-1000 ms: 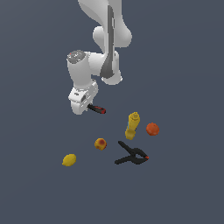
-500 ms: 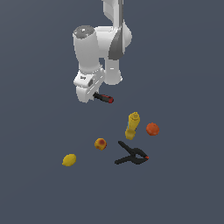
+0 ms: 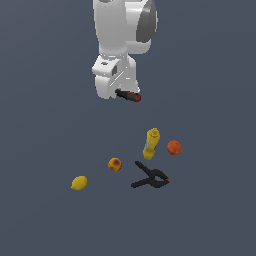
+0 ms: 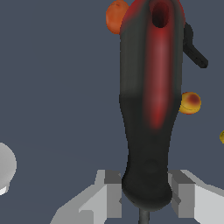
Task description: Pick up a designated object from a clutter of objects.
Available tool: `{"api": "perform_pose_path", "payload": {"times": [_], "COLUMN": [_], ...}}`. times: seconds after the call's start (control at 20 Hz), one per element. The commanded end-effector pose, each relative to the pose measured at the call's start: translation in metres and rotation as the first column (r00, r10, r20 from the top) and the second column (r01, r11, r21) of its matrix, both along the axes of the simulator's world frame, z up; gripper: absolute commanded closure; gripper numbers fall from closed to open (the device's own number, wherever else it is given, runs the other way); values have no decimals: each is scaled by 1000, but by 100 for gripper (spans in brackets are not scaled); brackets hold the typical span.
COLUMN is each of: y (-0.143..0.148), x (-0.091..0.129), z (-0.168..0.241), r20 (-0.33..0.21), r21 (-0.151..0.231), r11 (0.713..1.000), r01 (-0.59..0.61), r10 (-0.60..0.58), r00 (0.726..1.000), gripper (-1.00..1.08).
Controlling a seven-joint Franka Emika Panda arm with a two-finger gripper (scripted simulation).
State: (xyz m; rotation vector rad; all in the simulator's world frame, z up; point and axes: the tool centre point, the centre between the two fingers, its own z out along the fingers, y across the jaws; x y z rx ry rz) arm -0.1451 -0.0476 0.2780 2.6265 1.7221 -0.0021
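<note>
— Where's the screwdriver (image 3: 129,95)?
— Up off the desk (image 3: 45,140), between the fingers (image 4: 111,192), well above the rest.
— And below?
— Lemon (image 3: 79,183) farthest toward the exterior view's left, then peach (image 3: 115,164), clamp (image 3: 150,177), bottle (image 3: 151,143), ball (image 3: 174,147) rightmost.

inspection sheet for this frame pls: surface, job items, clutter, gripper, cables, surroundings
Surface: plain dark grey floor, no marks.
Job's things: screwdriver, black-and-red handle, lifted clear of the surface; handle sticks out toward the exterior view's right.
Clutter: lemon, peach-like fruit, mustard bottle, orange ball, black clamp, all resting on the surface, none touching.
Grippers: gripper closed, fingers on both sides of the handle's narrow end.
Cables: nothing seen.
Surroundings: nothing seen.
</note>
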Motion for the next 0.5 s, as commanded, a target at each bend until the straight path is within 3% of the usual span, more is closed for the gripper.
{"api": "perform_pose_path", "payload": {"times": [0.0,0.45], "y": [11,39], "x": [-2,-6], "z": [20,74], "r20": [0,0], "r21": [0,0], "r11": [1000,1000], "r01": [0,0], "r10": [0,0], "r00": [1000,1000], "gripper": [108,108]}}
